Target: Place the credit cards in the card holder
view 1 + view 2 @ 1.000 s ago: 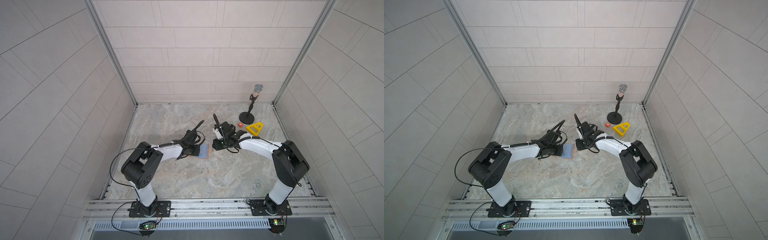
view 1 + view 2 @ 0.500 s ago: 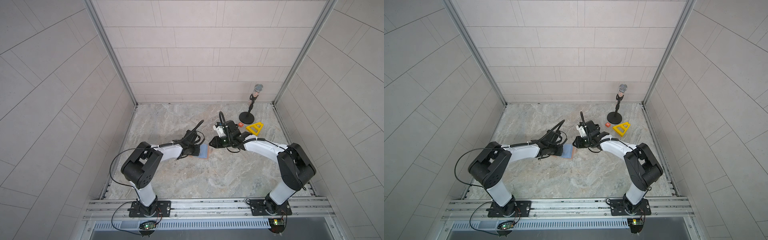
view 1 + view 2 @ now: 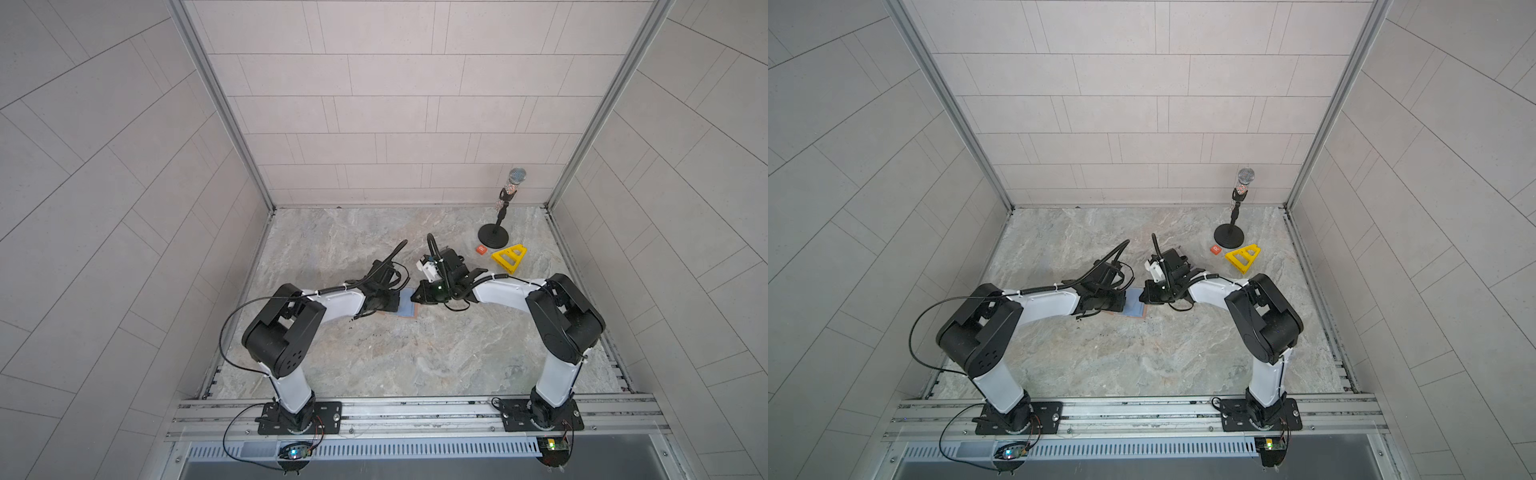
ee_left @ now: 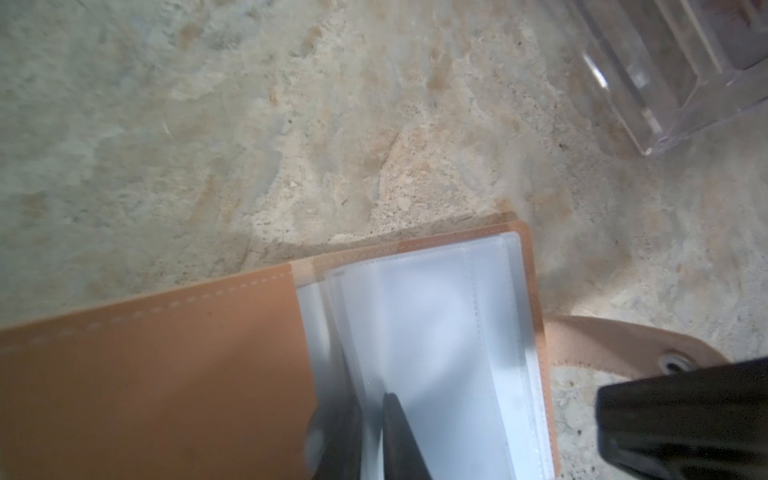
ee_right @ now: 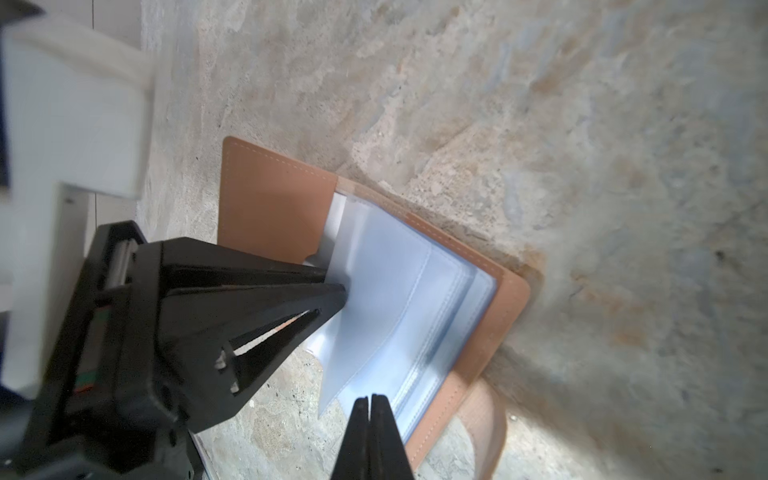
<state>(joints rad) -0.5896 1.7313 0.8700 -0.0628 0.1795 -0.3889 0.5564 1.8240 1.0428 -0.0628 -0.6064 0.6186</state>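
one open card holder [image 5: 270, 208], left gripper [image 5: 340, 287] pinching its clear sleeve [image 5: 386, 282], right gripper [image 5: 368, 400] pressed together by the sleeve's edge

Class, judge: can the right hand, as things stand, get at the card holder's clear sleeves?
Probably yes: the card holder lies open, the shut right hand sits at the free edge of the sleeves, and the left hand pinches one nearer the fold, off that edge.
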